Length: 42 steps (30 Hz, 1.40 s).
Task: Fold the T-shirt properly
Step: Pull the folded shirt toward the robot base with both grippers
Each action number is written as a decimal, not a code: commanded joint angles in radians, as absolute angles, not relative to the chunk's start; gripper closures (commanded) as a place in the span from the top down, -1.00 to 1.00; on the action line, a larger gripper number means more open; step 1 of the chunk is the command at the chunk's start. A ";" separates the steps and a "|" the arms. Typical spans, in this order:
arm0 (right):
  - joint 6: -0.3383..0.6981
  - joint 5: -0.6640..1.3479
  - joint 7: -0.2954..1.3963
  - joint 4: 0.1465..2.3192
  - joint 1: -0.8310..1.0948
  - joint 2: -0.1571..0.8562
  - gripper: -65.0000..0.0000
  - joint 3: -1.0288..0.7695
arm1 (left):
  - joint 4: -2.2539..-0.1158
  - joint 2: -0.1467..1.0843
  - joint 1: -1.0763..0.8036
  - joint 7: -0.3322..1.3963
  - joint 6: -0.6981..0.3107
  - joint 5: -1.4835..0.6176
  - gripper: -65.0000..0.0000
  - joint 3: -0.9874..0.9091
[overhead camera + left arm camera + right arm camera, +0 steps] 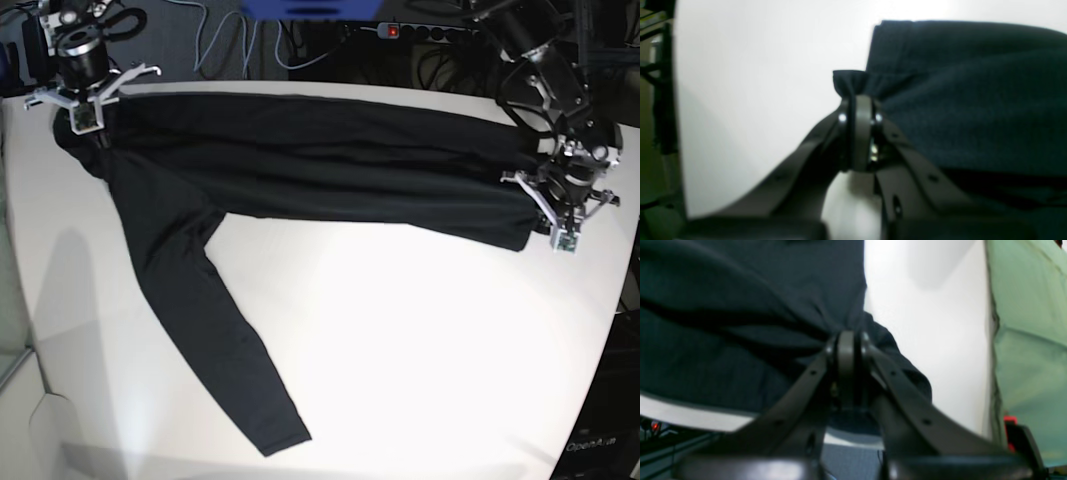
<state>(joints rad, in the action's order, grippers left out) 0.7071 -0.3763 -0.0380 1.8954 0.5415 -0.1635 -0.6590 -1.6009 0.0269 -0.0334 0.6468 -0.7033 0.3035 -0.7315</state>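
Fabric of the T-shirt lies stretched across the far part of the white table, as a long dark band from the far left corner to the right side. My left gripper is at the right end of this band, and its jaws are pressed together on a small bunch of the black cloth; in the left wrist view the pinched cloth stands out beyond my closed fingertips, and the rest of the T-shirt spreads to the right of them over the table. My right gripper is at the far left corner, and its jaws are also narrow and closed on the cloth; in the right wrist view the dark fabric gathers into folds just at my right gripper, with the table surface to the right of it and a green surface beyond the table edge. One sleeve runs from the left part of the T-shirt toward the near side, lying flat and diagonal on the table, and its end is near the near edge. Cables lie behind the far edge of the table.
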 commanded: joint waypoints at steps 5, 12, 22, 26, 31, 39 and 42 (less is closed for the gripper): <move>0.698 -0.352 -0.064 1.911 0.553 -0.157 -1.00 -0.664 | -1.659 0.031 -0.041 0.628 -0.698 0.297 -1.00 -0.774; 0.698 -0.352 -0.067 1.888 0.555 -0.157 -1.00 -0.674 | -1.656 0.035 -0.044 0.628 -0.698 0.298 -1.00 -0.828; 0.698 -0.358 -0.213 1.745 0.544 -0.157 -1.00 -0.734 | -1.653 0.025 -0.070 0.628 -0.698 0.300 -1.00 -0.842; 0.698 -0.358 -0.262 1.710 0.522 -0.157 -1.00 -0.777 | -1.630 0.016 -0.073 0.628 -0.698 0.300 -1.00 -0.828; 0.698 -0.360 -0.262 1.692 0.490 -0.157 -0.99 -0.826 | -1.577 0.022 -0.090 0.624 -0.698 0.300 -1.00 -0.829; 0.698 -0.360 -0.262 1.692 0.464 -0.157 -0.97 -0.852 | -1.569 0.018 -0.108 0.624 -0.698 0.298 -1.00 -0.829; 0.698 -0.360 -0.262 1.689 0.467 -0.157 -0.81 -0.852 | -1.569 0.018 -0.110 0.621 -0.698 0.298 -1.00 -0.831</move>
